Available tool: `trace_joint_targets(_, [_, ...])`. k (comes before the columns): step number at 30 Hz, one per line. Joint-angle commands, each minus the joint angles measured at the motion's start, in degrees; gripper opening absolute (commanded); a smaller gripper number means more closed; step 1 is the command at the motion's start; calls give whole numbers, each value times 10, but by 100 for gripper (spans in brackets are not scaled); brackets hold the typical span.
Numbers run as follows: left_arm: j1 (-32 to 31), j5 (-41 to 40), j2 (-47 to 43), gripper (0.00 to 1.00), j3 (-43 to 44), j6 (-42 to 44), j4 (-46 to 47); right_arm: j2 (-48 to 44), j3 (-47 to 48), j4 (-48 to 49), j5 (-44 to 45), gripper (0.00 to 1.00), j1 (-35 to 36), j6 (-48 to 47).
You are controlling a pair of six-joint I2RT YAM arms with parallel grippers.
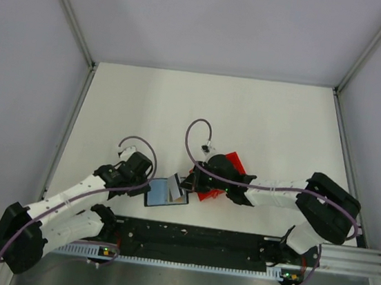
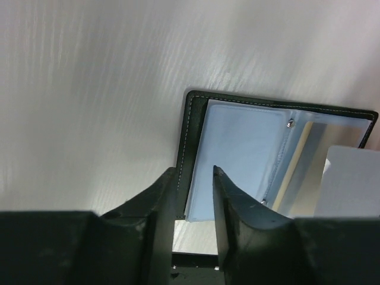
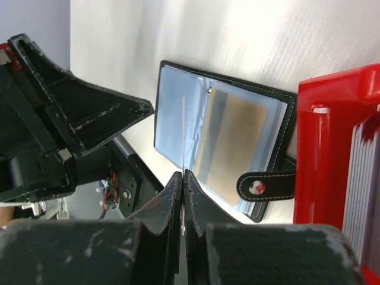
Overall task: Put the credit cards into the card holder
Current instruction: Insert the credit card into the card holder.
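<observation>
White bench (image 1: 262, 123): card holder (image 2: 237, 136) spread flat, just beside red tray (image 3: 320, 148).
Left gripper (image 2: 195, 178): jaws parted, straddling its left cover edge, no clear grip.
Right gripper (image 3: 184, 176): clamped on pale card (image 2: 350, 178), edge-on above sleeves.
Tip: steady the cover first, line card with sleeve mouth, slide level.

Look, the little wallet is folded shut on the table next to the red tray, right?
Not quite. The card holder is lying open, not folded shut: the right wrist view shows its pale blue inner sleeves spread out. The rest is right: it is on the table next to the red tray.
</observation>
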Motion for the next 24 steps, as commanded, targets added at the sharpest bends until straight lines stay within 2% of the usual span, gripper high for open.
trace_joint_targets(1, [4, 5, 12, 30, -18, -10, 22, 45, 8, 86, 13, 0, 12, 36])
trace_joint_targets(3, [6, 8, 19, 25, -23, -12, 26, 64, -2, 121, 8, 0, 13, 46])
trace_joint_targets(9, [9, 10, 21, 25, -32, -17, 38, 102, -19, 188, 0, 0, 17, 69])
trace_joint_targets(13, [11, 10, 26, 24, -30, -14, 41, 106, -16, 167, 9, 0, 17, 70])
trace_joint_targets(16, [12, 10, 32, 17, -28, -11, 42, 111, -19, 160, 13, 0, 21, 75])
trace_joint_targets(20, [12, 10, 40, 15, -24, -7, 41, 131, -22, 184, -1, 0, 24, 94])
trace_joint_targets(24, [12, 11, 47, 13, -20, -2, 40, 135, -23, 166, 16, 0, 28, 99])
